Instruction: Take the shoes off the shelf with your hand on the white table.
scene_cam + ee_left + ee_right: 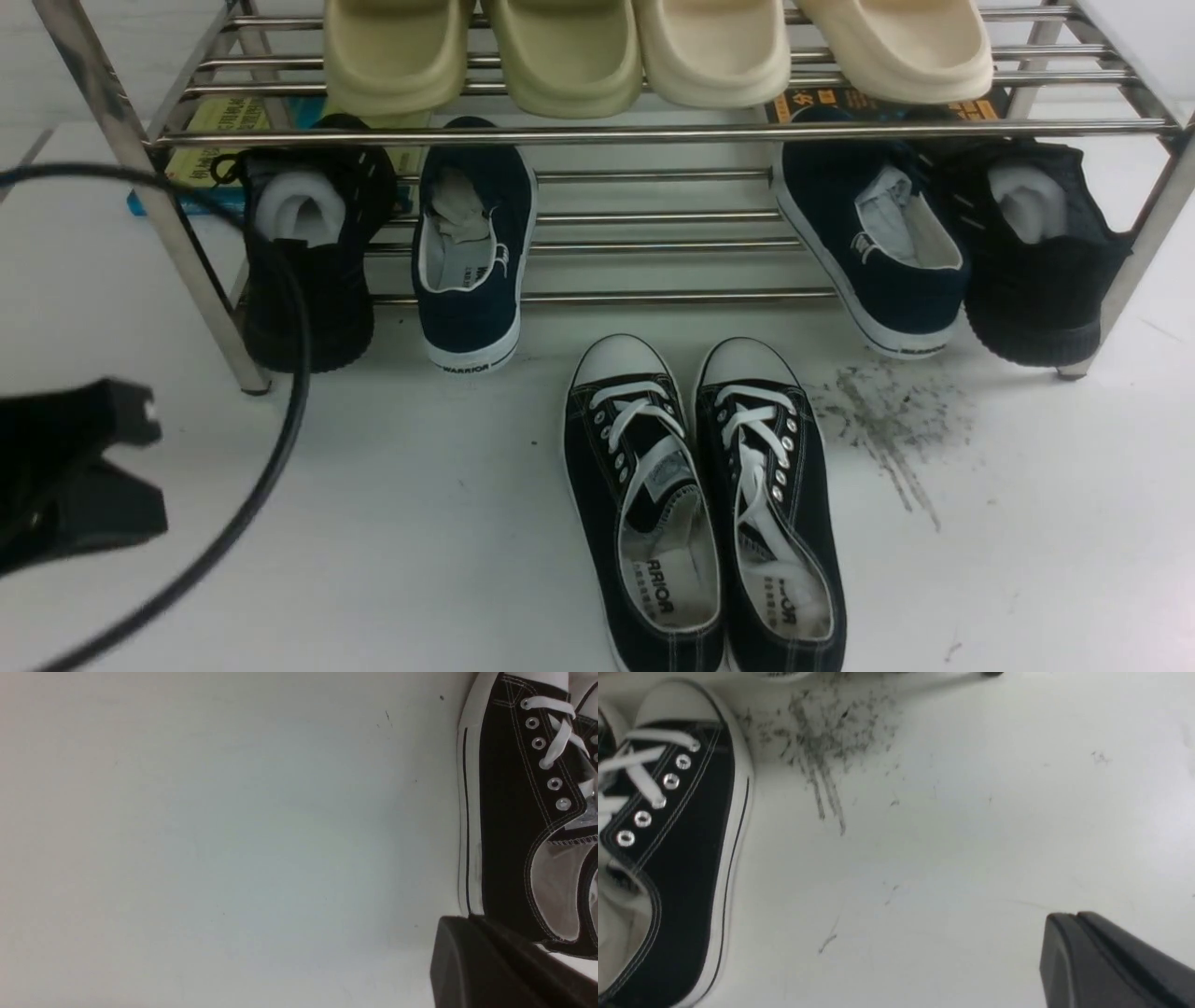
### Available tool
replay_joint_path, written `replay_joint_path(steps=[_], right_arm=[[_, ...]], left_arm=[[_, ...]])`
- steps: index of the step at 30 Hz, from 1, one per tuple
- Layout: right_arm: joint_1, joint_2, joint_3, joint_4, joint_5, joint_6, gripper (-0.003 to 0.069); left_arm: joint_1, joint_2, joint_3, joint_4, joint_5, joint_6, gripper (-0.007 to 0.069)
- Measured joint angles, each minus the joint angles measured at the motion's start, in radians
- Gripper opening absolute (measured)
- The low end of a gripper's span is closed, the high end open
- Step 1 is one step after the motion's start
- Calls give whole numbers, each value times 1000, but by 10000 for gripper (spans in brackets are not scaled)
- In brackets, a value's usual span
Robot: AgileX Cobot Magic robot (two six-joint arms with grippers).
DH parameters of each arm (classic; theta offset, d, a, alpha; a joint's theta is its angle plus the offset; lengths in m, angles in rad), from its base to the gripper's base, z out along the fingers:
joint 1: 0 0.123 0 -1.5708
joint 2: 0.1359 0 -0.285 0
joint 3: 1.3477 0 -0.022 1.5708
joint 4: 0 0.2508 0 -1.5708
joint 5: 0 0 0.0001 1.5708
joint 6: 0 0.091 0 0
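Two navy-blue slip-on shoes stand apart on the lower tier of the chrome shelf (653, 133), heels toward me: one at left (471, 252), one at right (873, 243). Each heel hangs over the front rod, above the white table (420, 541). My left arm (75, 476) is a blurred black shape at the far left, high over the table, away from the shelf. In the left wrist view my left gripper (462, 921) is shut and empty beside a black lace-up sneaker (509, 812). My right gripper (1073, 917) is shut and empty over bare table; it is out of the front view.
A pair of black lace-up sneakers (700, 504) lies on the table before the shelf. Black knit shoes (308, 252) (1036, 252) flank the navy ones. Cream slippers (653, 47) fill the top tier. Grey scuff marks (887, 420) lie right of the sneakers. A black cable (280, 373) loops at left.
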Motion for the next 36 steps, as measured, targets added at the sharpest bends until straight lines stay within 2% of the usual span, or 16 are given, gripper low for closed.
replay_joint_path(steps=[3, 4, 5, 10, 15, 19, 24, 28, 30, 32, 33, 34, 36], right_arm=[[0, 76, -39, 144, 34, -174, -7], [0, 82, -42, 155, 37, -187, -6], [0, 131, -65, 244, 57, -288, -6], [0, 303, -145, 480, 107, -534, -4], [53, 490, -280, 577, 141, -660, -1], [138, 629, -427, 506, 132, -625, 2], [237, 781, -600, 263, 78, -436, 49], [279, 887, -711, 68, 57, -265, 148], [285, 945, -775, -17, 43, -174, 227], [286, 986, -811, -66, 35, -134, 293], [286, 991, -819, -75, 33, -128, 299], [286, 1028, -846, -103, 21, -109, 354], [286, 1059, -865, -120, 1, -101, 388]], left_arm=[[0, 91, -56, 8, 1, 17, 58], [0, 96, -58, 10, 1, 18, 61], [0, 120, -70, 16, 1, 21, 84], [0, 155, -77, 26, -6, 25, 157], [0, 155, -77, 33, -14, 26, 225], [0, 155, -77, 41, -14, 29, 257], [0, 155, -77, 62, -14, 29, 264], [0, 155, -77, 70, -14, 29, 264], [0, 155, -77, 71, -14, 29, 264], [0, 155, -77, 72, -14, 29, 264], [0, 155, -77, 72, -14, 29, 264], [0, 155, -77, 72, -14, 30, 264], [0, 155, -77, 73, -14, 30, 264]])
